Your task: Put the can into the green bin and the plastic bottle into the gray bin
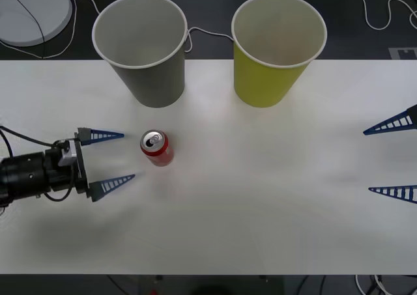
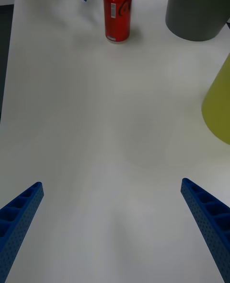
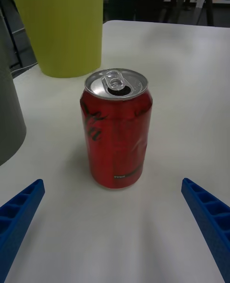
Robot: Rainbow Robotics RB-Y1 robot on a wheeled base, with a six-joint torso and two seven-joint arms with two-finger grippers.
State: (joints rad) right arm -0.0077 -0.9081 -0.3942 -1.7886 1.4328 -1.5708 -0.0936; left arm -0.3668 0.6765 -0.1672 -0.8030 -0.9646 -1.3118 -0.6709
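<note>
A red can (image 1: 156, 148) (silver top), a gray bin (image 1: 144, 47), a yellow-green bin (image 1: 273, 51), both white-rimmed.

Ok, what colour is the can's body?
Red, with a silver top; the can shows best in the left wrist view.

Print on the can (image 3: 116, 129) seems unreadable

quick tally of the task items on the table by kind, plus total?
Cans: 1, the can, upright in front of the open left gripper.
Bins: 2, the gray bin and the green bin, both upright at the table's far edge.
Plastic bottles: 0 on the table.
Total: 3.
The right gripper waits open at the table's right edge.
</note>
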